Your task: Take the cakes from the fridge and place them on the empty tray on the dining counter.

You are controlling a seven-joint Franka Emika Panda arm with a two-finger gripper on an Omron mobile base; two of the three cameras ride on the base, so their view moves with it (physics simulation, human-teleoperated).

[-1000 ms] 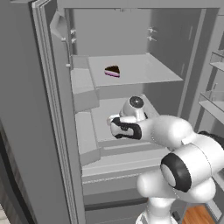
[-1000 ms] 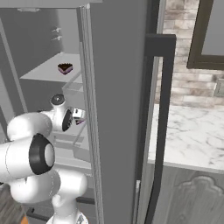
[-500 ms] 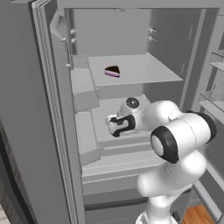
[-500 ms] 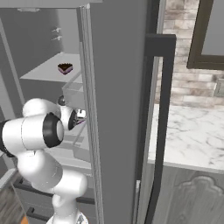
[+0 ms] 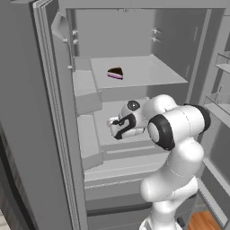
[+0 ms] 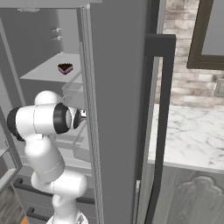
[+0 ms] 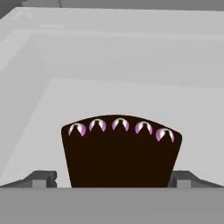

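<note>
The fridge (image 5: 27,112) stands open, pale grey inside. One cake (image 5: 115,72), a dark wedge with a pink edge, lies on the upper shelf (image 6: 65,68). My gripper (image 5: 115,127) reaches onto the shelf below. The hand view shows a second cake (image 7: 120,151) right in front of my gripper (image 7: 113,180). This cake is dark brown with purple dots along its far edge. It sits between the open fingertips (image 7: 43,178), which stand apart from its sides. The tray and the dining counter are out of view.
The fridge's open right door (image 6: 118,109) with its black bar handle (image 6: 164,109) is close beside the arm. Door bins (image 5: 220,99) hang at the right. A marble worktop (image 6: 192,131) backs onto a brick wall. Drawers lie under the shelves (image 5: 117,179).
The hand has pushed a little deeper and leftward along the lower shelf, and the arm's elbow has swung up in front of it. The jaws stay open.
</note>
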